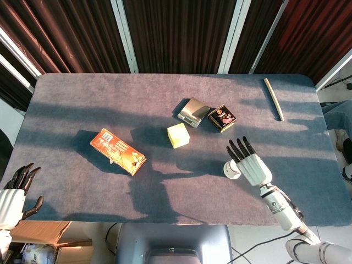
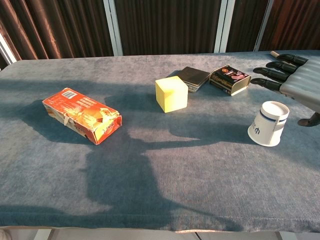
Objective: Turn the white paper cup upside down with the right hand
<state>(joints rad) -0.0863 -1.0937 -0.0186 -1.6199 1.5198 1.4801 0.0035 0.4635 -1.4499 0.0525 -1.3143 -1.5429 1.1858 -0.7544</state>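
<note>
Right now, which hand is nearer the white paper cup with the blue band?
The right hand. It is open beside the white paper cup, which stands upside down on the table. The left hand hangs far off past the table's near left corner.

I've got an orange box (image 1: 117, 151) lying out left. A yellow cube (image 1: 178, 135), scale (image 1: 192, 111) and tin (image 1: 221, 118) cluster mid-table, with a stick (image 1: 273, 98) far right.

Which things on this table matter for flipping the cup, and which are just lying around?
Job: white paper cup, standing rim down; right robot hand, fingers spread beside it.

Lying about: orange carton, yellow block, grey scale, dark tin, wooden stick, left robot hand.
</note>
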